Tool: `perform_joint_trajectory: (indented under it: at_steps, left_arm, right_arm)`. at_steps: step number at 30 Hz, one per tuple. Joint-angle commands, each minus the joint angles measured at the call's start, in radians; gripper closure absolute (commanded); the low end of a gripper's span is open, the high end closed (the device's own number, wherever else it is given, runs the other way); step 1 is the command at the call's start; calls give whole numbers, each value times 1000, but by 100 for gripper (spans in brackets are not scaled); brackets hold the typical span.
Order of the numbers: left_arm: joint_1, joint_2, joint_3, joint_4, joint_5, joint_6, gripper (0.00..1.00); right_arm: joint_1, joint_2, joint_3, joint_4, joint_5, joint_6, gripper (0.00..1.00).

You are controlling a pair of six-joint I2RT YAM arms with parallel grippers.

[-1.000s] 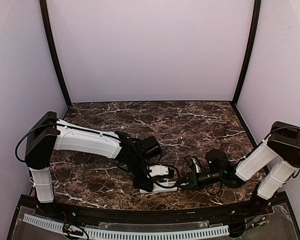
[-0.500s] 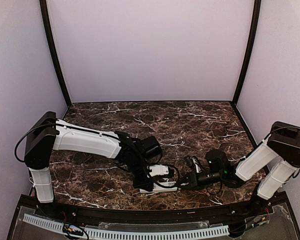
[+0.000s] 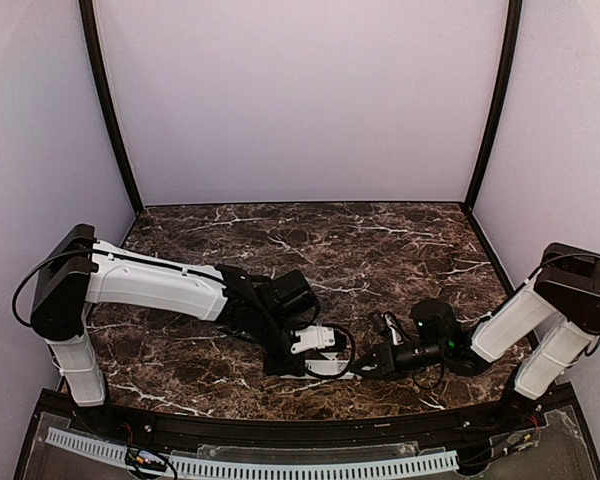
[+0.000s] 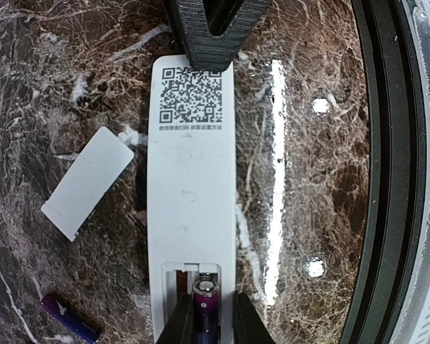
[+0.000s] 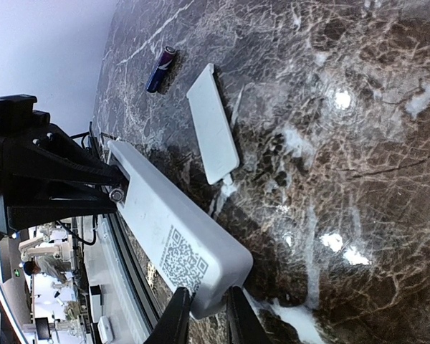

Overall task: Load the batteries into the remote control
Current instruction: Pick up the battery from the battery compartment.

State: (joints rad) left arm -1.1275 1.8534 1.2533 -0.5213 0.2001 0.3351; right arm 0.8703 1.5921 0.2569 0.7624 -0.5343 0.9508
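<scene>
The white remote control (image 4: 191, 179) lies back up near the table's front edge, QR code showing. My left gripper (image 4: 208, 324) is shut on a purple battery (image 4: 206, 297) whose tip sits in the right slot of the open battery recess. The left slot looks empty. My right gripper (image 5: 204, 309) is shut on the remote's (image 5: 175, 229) QR-code end. The second battery (image 4: 70, 320) lies loose on the table beside the remote, also in the right wrist view (image 5: 160, 69). In the top view both grippers meet at the remote (image 3: 332, 368).
The small white cover plate (image 4: 86, 183) lies flat on the marble beside the remote, also in the right wrist view (image 5: 213, 123). The table's black front rail (image 4: 387, 172) runs close along the remote's other side. The rest of the marble table (image 3: 380, 250) holds nothing else.
My left arm has swung a little to the left, its gripper slightly higher but still at the remote's recess end. The right arm and remote have not moved.
</scene>
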Motion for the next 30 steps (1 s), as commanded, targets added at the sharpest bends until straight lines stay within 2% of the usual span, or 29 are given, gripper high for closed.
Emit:
perform_joint_trajectory:
  at_steps: [1,5,9,14,26,30]
  left_arm:
    - [-5,-69,-43,123,-74,-21,96]
    - [-5,-83,-73,190,-69,-46,99]
    - [-5,-66,-87,223,4,-76,99]
    - [-5,14,-69,196,68,-98,94]
    - [30,56,-35,165,229,-147,88]
    - [46,66,-27,162,293,-161,80]
  right_arm:
    - [3,-6,3,20,-10,-10,82]
    - [2,-7,2,18,-9,-12,83]
    - [3,-9,5,15,-9,-12,82]
    - [3,-6,8,15,-13,-14,82]
    - [2,-12,11,3,-10,-17,82]
    - [2,-14,13,-3,-11,-20,82]
